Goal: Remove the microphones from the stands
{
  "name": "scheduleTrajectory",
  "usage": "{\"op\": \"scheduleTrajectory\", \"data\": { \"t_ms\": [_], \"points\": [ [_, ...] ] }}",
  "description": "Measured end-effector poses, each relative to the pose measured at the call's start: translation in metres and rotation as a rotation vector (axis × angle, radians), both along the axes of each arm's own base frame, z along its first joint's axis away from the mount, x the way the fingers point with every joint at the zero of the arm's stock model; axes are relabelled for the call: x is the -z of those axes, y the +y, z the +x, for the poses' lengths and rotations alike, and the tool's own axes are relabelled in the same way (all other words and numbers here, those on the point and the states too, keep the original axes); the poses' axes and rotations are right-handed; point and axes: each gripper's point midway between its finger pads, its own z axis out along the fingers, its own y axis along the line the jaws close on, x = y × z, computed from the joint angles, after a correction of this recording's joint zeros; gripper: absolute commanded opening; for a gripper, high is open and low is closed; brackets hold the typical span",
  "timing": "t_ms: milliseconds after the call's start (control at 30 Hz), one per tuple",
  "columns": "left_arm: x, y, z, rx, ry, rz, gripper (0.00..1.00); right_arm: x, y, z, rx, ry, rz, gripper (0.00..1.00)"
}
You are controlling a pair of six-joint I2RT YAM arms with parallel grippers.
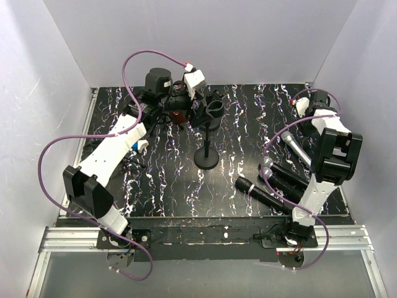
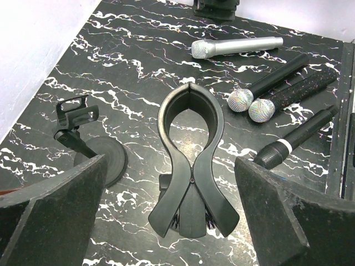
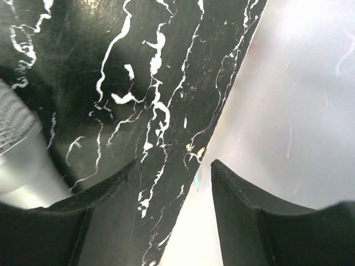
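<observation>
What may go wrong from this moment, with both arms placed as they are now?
1. The open left fingers flank the empty clamp. A sideways move may knock it over, or hit the stand beside it.
2. The right fingers are apart, right beside the silver mic and near the wall. A careless swing may roll the mic or strike the wall.

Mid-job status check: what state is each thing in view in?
Stand clip: empty.
Large clamp: empty, jaws closed.
Silver microphone: lying on table.
Three black microphones: lying on table.
Left gripper: open, empty.
Right gripper: open, empty.
</observation>
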Motion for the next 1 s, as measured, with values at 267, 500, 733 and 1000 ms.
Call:
{"op": "scheduleTrajectory", "data": {
  "t_ms": [267,500,733,1000],
  "points": [
    [-0.002,-0.002,-0.002,0.018,-0.004,-0.01,0.98,-0.058,0.042,-0.011,0.037,-0.137,0.226,0.64],
    [-0.004,-0.008,-0.002,0.05,0.002,-0.02,0.98,-0.158,0.146,-0.029,-0.129,-0.368,0.69,0.69],
    [0.005,-0.016,0.008,0.05,0.053,0.007,0.78,-0.169,0.292,-0.103,-0.491,-0.319,0.989,0.76],
    [0.01,-0.027,0.015,0.087,0.125,0.038,0.44,-0.159,0.331,-0.127,-0.6,-0.258,1.052,0.74]
  ]
}}
